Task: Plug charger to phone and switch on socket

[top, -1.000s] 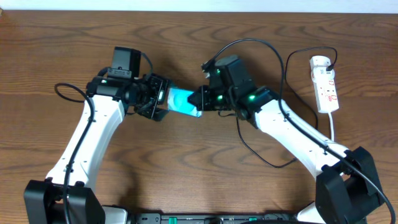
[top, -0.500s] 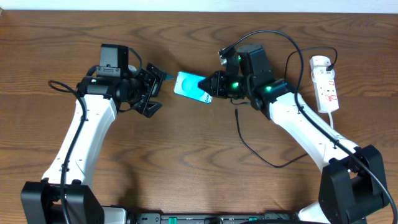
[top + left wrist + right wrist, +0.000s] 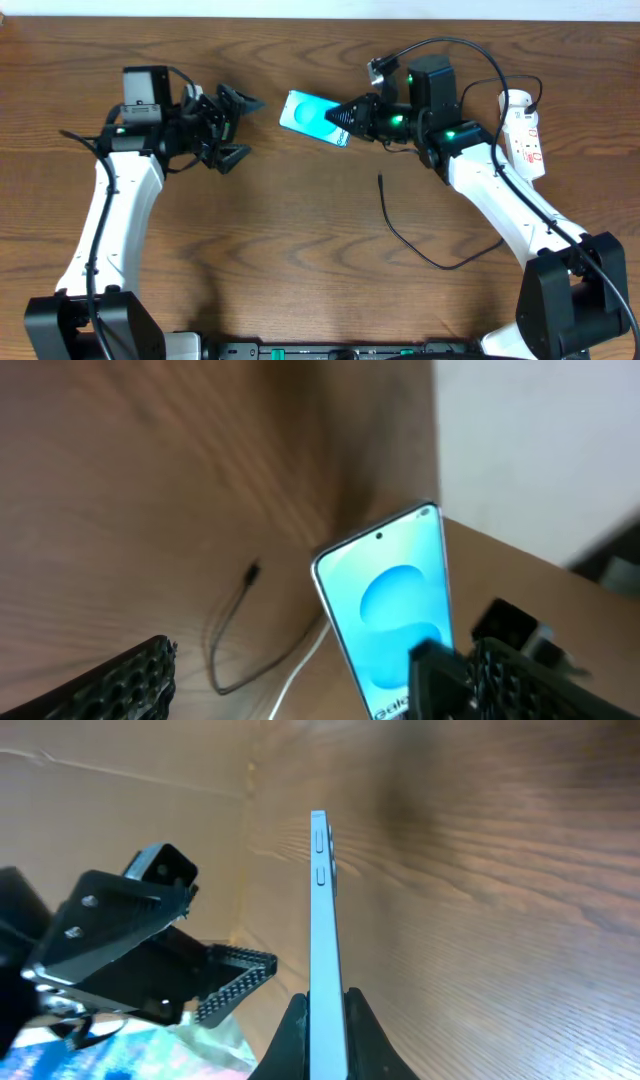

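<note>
1. We see a slim phone with a silver-grey edge and a bright blue screen [image 3: 308, 115] over the back middle of the brown wooden table [image 3: 300, 260].
2. The right claw [image 3: 341, 117] is clamped on one short end of the phone. In the right wrist view its two black fingers [image 3: 291, 1038] squeeze the thin phone from both sides.
3. The left claw [image 3: 243, 127] is near the other end of the phone but does not touch it. Its two fingers are spread wide apart and hold nothing.
4. In the left wrist view the phone [image 3: 385, 600] shows its screen with a pale circle. There are dark letters at the bottom, but the right claw covers part of them, so we cannot read the word.
5. The long thin black charger cable [image 3: 400, 235] lies on the table in front of the phone. Its small plug tip [image 3: 380, 179] is loose on the wood, apart from the phone.
6. The long white power strip with red marks [image 3: 524, 135] lies at the right side of the table, well apart from the phone. Its red writing is too small for us to read.
</note>
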### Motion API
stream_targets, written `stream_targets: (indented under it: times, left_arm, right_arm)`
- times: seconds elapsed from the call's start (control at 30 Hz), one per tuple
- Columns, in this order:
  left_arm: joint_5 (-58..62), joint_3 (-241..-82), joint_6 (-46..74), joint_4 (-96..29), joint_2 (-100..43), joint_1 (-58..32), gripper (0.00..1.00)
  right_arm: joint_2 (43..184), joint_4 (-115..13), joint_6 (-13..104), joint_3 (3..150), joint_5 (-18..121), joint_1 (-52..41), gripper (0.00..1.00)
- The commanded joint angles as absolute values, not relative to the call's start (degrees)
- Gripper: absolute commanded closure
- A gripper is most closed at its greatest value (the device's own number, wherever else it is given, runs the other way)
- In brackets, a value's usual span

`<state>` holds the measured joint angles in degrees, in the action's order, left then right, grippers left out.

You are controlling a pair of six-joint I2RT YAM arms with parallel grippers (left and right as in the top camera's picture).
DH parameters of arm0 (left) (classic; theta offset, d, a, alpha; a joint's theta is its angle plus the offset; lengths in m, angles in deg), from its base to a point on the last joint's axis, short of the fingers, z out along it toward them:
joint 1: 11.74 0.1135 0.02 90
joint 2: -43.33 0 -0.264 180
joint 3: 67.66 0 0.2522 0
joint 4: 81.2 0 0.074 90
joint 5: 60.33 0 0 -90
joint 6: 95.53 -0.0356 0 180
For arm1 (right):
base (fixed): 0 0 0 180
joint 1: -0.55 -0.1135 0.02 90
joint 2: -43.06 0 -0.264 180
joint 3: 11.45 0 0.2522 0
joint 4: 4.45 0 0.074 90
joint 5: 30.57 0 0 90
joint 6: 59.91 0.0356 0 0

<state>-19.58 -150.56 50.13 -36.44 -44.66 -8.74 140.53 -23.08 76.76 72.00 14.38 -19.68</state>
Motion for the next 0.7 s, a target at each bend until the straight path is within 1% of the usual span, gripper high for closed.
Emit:
stream_targets:
  times: [0.0, 0.2, 0.37, 0.53, 0.67]
  left_arm:
    - [-26.68, -151.46, 48.05, -39.06, -44.57, -7.71, 0.05]
    - [-31.47, -151.41, 48.29, -45.03, -44.57, -7.62, 0.05]
    - [-32.96, -151.41, 49.19, -47.02, -44.57, -7.62, 0.05]
    - [-33.63, -151.41, 51.03, -48.99, -44.57, -7.62, 0.05]
    - [-36.59, -151.41, 56.71, -57.36, -44.57, -7.62, 0.05]
  right_arm:
    - [140.69, -20.35, 81.59, 72.87, 10.33, -19.46, 0.99]
    - [140.69, -11.89, 89.96, 72.87, 7.78, -19.46, 0.99]
    - [140.69, -5.13, 97.79, 72.87, 6.33, -19.46, 0.99]
    - [140.69, -3.1, 103.62, 72.87, 6.36, -19.46, 0.99]
    - [140.69, -2.31, 106.36, 72.87, 6.44, -19.46, 0.99]
